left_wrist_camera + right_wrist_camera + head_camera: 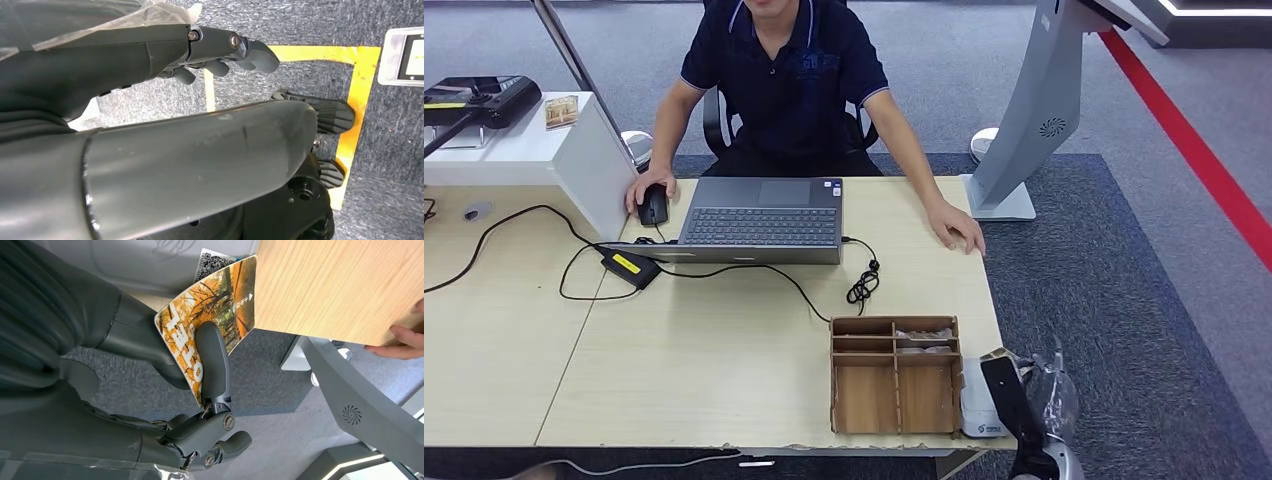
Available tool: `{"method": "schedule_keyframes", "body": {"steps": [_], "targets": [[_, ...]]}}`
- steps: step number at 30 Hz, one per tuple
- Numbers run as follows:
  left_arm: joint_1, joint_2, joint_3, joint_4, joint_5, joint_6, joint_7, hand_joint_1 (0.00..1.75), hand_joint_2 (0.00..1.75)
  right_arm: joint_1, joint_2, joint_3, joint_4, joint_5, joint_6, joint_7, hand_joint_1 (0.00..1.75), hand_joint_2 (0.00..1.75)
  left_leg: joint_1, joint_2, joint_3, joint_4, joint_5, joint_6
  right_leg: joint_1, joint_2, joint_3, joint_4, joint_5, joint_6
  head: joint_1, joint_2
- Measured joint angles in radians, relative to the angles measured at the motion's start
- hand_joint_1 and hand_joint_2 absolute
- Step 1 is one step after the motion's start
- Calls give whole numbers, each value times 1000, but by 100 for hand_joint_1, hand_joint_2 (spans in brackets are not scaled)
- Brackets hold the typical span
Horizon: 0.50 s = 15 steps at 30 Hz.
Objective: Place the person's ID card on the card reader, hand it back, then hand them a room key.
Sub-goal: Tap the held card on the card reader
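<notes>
Orange autumn-tree card (215, 310) pinched between thumb (212, 360) and fingers of the right robot hand (200, 390), bent slightly, one corner against the edge of the tabletop (340, 285). Large white characters printed on the card, not readable; a QR-code label (216, 261) on the white device behind it. Same right robot hand (1024, 400) seen from the head view at 5 o'clock of the tabletop (724, 350), just beside a small white card reader (979, 400); card itself not made out there. Wooden compartment box (894, 375) at 9 o'clock of the reader, touching or nearly so. Open laptop (762, 220) toward 12 o'clock, with mouse (653, 205) under the person's hand (646, 190), power brick (630, 267) with yellow label, coiled cable (862, 285). Person's other hand (957, 228) flat on the tabletop's far right edge. Grey kiosk stand (1034, 110) at 1 o'clock. Left robot hand (220, 55) hanging over carpet with yellow floor tape (357, 90), fingers loosely curled, holding nothing.
</notes>
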<state>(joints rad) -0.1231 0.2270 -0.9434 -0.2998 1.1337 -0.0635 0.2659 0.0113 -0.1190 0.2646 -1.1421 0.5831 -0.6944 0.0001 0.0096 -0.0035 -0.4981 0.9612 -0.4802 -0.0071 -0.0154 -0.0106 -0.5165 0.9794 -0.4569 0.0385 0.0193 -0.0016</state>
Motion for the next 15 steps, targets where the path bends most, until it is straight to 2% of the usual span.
{"method": "schedule_keyframes", "body": {"steps": [8, 15], "targets": [[0, 0, 0, 0, -3, 0, 0, 0, 0, -5, 16, -31, -8, 73, -1, -33, 175, 175, 0, 0, 0, 0, 0, 0, 0, 0, 0, 0, 0, 0, 0, 0], [0, 0, 0, 0, -12, -9, 0, 0, 0, -5, 32, -75, -145, 149, -2, -20, 175, 175, 0, 0, 0, 0, 0, 0, 0, 0, 0, 0, 0, 0, 0, 0]]}}
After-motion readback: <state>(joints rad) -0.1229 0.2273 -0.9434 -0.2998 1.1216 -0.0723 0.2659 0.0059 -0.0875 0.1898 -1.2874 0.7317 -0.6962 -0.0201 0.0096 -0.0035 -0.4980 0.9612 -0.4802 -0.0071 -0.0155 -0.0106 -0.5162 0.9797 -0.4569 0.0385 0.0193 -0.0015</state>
